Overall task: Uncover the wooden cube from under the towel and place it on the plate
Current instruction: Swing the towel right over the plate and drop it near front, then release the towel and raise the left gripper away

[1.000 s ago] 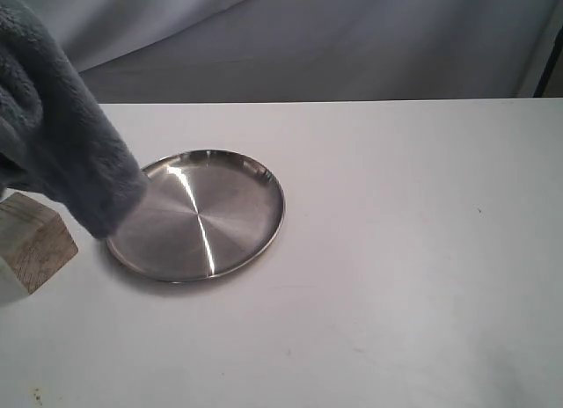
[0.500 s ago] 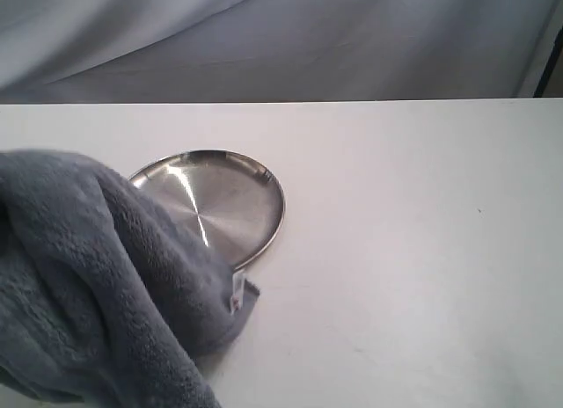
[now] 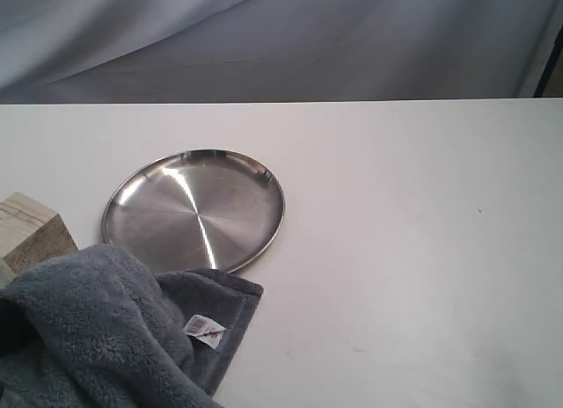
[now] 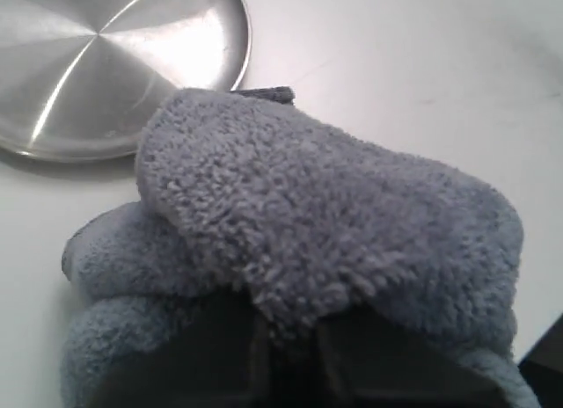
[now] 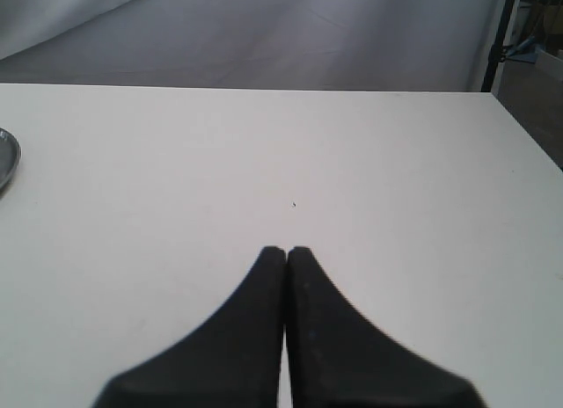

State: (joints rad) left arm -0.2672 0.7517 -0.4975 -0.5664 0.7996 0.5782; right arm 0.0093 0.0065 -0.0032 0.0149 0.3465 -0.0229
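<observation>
The wooden cube (image 3: 32,234) sat at the left edge of the exterior view, partly cut off by the frame. It was a light tan block with streaky grain showing on its faces and its top corner pointing up. It stood uncovered on the white table (image 3: 396,250), just left of the plate (image 3: 193,211) with a narrow strip of table between them, and not on the plate. Its lower part was hidden behind the towel (image 3: 106,338).

The towel was a thick, fluffy grey-blue heap filling the lower left corner of that view. A small white tag (image 3: 204,331) with a red mark lay on its flatter right flap. The towel's upper edge reached the plate's lower rim. The plate itself was round, shallow and shiny, with bright streaks fanning out from its centre, and nothing lay in it.

In the left wrist view the towel bulged across most of the frame. The left gripper (image 4: 290,373) showed only as dark shapes at the bottom edge, buried under the pile. I could not tell whether its jaws were pinching the cloth or spread beneath it.

In the right wrist view the right gripper (image 5: 286,254) had its two black fingers pressed together tip to tip. It held nothing and stood over bare table, well right of the plate.
</observation>
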